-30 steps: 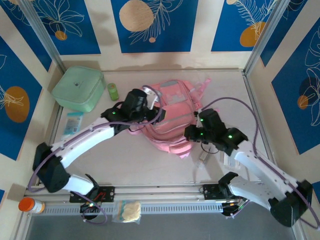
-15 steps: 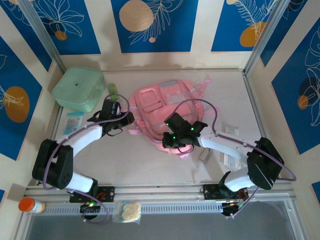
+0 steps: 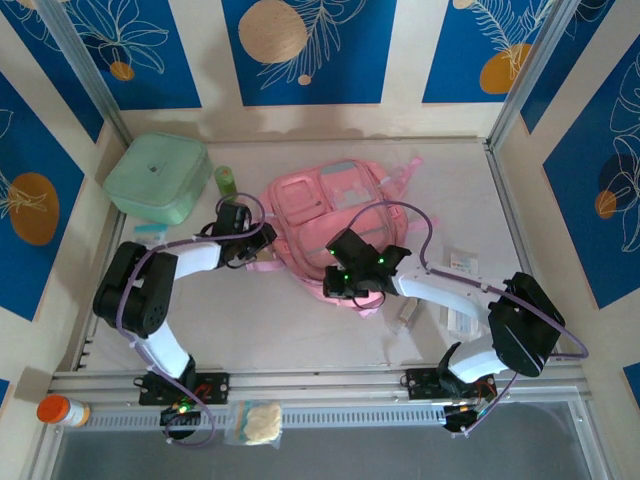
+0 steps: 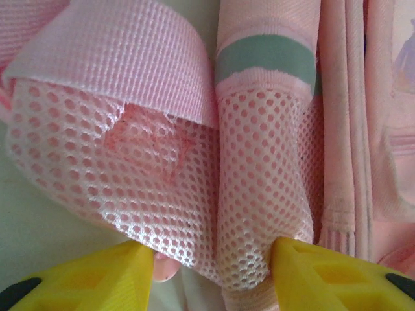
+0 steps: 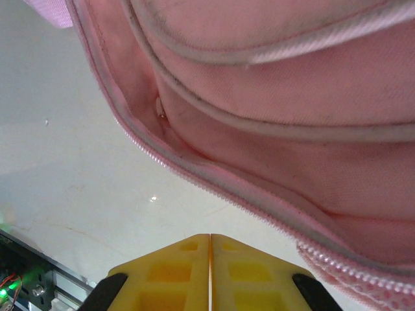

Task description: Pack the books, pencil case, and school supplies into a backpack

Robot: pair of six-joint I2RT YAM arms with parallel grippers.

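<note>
Where the table (image 3: 270,320) is widest, the pink backpack (image 3: 335,215) lies flat at mid-table with its front pockets facing up and its straps trailing toward the far right. A padded pink mesh strap (image 4: 253,194) on its left side hangs between the yellow fingers (image 4: 97,282) of the left gripper (image 4: 213,249). Those fingers stand apart, and the mesh touches the inner face of each; I cannot tell whether they squeeze the strap or merely bracket it. A teal band crosses the strap higher up.

At the backpack's near edge, the right gripper (image 5: 209,241) has its two yellow fingers pressed flat together with nothing between them. It sits low over the table, just short of the bag's zipper (image 5: 214,184), which curves across the wrist view above the fingertips.

To the right of the backpack, near the right arm, a small clear-grey piece (image 3: 405,315) and a flat pale packet (image 3: 460,322) lie loose on the table. On the far left stands a mint-green lidded box (image 3: 155,178), with a small green bottle (image 3: 226,181) just beside it and a teal packet (image 3: 148,231) in front. At the near rail sit an orange-capped bottle (image 3: 60,410) and a clear bag with something pale yellow in it (image 3: 255,422).
</note>
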